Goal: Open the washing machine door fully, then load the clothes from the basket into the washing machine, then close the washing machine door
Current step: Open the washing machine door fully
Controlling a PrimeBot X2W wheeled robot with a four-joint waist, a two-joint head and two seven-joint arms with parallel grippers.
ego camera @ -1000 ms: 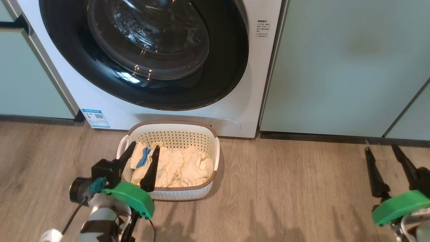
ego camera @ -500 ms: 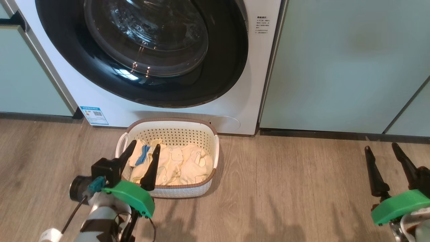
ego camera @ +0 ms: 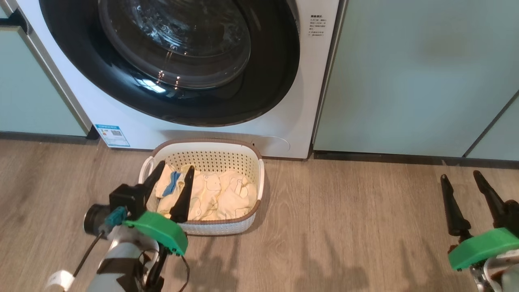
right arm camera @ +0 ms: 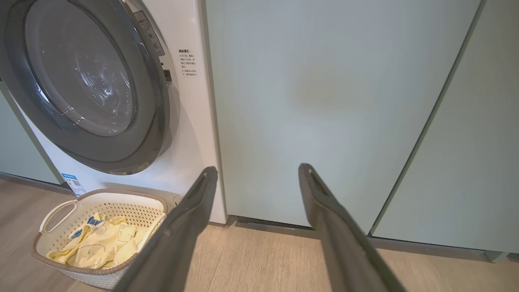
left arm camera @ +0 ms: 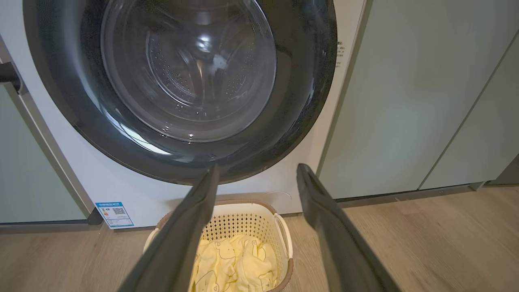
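The white washing machine (ego camera: 121,121) stands ahead, its door (ego camera: 263,81) showing a glossy black rim and a glass bowl. In the right wrist view the door (right arm camera: 150,101) seems to stand slightly off the front at its right edge. The cream basket (ego camera: 206,142) sits on the floor before the machine and holds pale yellow clothes (ego camera: 219,194), one with a blue patch. My left gripper (ego camera: 176,167) hovers open over the basket's near left side, empty. Far to the right, my right gripper (ego camera: 460,175) is open over bare floor. The left wrist view shows the left gripper (left arm camera: 257,166), basket (left arm camera: 279,219) and clothes (left arm camera: 235,259).
Pale green cabinet doors (ego camera: 405,81) flank the machine on the right, and another (ego camera: 28,89) stands on the left. A blue QR sticker (ego camera: 112,135) marks the machine's lower left corner. Wooden floor (ego camera: 344,227) stretches between basket and right gripper.
The whole head picture has slid slightly, so the camera moved. Both grippers stay open and empty, and the basket and door look unchanged.
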